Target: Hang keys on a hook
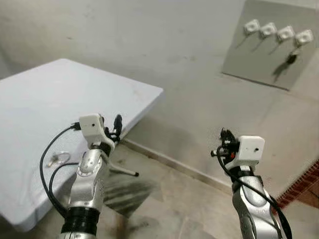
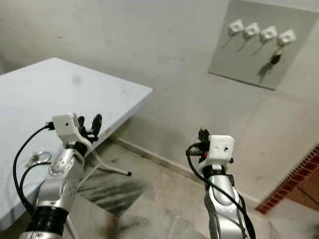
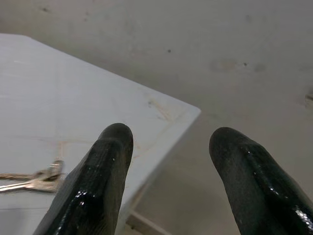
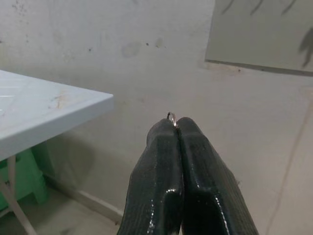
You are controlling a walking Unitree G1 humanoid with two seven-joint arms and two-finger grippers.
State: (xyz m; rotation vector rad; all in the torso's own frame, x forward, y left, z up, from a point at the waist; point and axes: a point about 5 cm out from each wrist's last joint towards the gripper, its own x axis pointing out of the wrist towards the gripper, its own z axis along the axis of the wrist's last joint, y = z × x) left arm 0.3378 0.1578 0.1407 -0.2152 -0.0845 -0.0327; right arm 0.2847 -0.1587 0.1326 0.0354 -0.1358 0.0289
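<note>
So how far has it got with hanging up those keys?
One key already hangs from the rightmost of four hooks on the wall board. In hand: the right claw is pinched shut on a key ring, away from the board. Left: carry it to a free hook. More keys lie on the table near the open left claw.

White folding table (image 1: 75,94) on the left, one corner toward the wall (image 1: 164,45), metal leg (image 1: 124,172) showing under its edge. Floor (image 1: 169,199) is pale tile with a skirting strip (image 1: 174,164) along the wall base; a red brick patch (image 1: 304,186) sits at the far right. A green stool (image 4: 27,171) stands under the table.
</note>
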